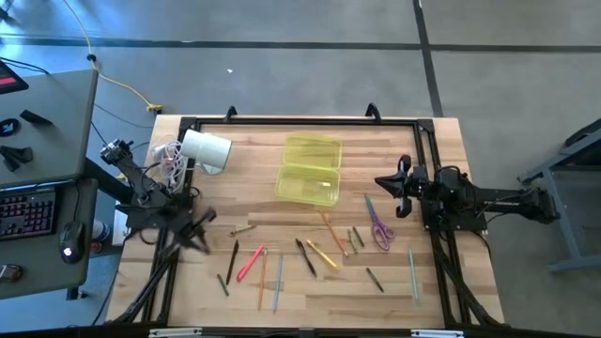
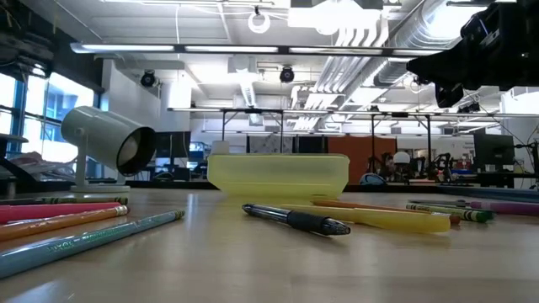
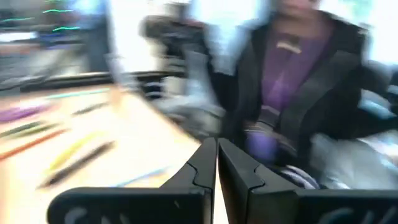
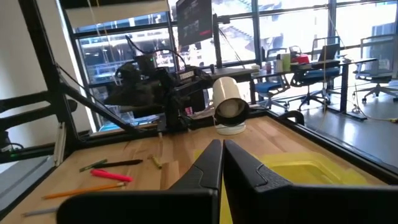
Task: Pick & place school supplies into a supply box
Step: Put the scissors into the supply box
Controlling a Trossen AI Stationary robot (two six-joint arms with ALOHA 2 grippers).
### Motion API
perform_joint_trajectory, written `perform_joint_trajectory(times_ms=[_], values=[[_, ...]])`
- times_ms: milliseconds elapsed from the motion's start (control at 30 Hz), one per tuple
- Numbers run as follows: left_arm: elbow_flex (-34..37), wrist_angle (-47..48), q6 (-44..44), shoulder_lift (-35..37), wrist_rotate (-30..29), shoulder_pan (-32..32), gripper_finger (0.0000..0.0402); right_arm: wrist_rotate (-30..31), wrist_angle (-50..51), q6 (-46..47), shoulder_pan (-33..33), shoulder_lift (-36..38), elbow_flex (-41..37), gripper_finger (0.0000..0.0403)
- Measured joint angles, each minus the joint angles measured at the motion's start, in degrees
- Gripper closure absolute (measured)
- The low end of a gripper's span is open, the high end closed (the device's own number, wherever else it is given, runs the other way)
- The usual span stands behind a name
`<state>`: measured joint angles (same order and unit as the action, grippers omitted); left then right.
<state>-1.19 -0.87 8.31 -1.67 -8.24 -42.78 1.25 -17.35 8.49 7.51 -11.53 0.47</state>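
The yellow-green supply box (image 1: 308, 185) stands open on the table's far middle, a second yellow tray (image 1: 313, 148) touching its far side; it also shows in the low view (image 2: 278, 175). Pens and pencils lie flat and scattered on the near half, among them a pink one (image 1: 250, 265) and a yellow one (image 1: 322, 253). The purple-handled scissors (image 1: 379, 227) lie to their right. My left gripper (image 1: 202, 235) is shut and empty at the table's left side, blurred (image 3: 217, 142). My right gripper (image 1: 380, 180) is shut and empty, raised right of the box (image 4: 222, 144).
A white cylinder (image 1: 205, 150) with cables lies at the far left, also in the low view (image 2: 105, 139). A black frame (image 1: 300, 122) runs round the table. A black pen (image 2: 299, 219) lies near the low camera. A person (image 3: 298, 81) sits beyond the table's edge.
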Motion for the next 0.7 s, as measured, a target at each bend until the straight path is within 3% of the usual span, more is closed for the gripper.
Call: perform_joint_trajectory(times_ms=[133, 233, 567, 700], values=[[0.0, -2.0, 2.2, 0.1, -20.1, 0.0, 0.0350, 1.5, 0.0, 0.0, 0.0, 0.0, 0.0, 0.0402], [0.0, -2.2, 2.1, 0.1, -27.9, 0.0, 0.0350, 1.8, 0.0, 0.0, 0.0, 0.0, 0.0, 0.0402], [0.0, -2.2, -2.4, 0.1, -31.1, 0.0, 0.0350, 1.8, 0.6, -0.2, 0.0, 0.0, 0.0, 0.0402], [0.0, -2.3, -2.5, 0.1, -31.7, 0.0, 0.0350, 2.0, 2.0, -4.7, 0.0, 0.0, 0.0, 0.0402]])
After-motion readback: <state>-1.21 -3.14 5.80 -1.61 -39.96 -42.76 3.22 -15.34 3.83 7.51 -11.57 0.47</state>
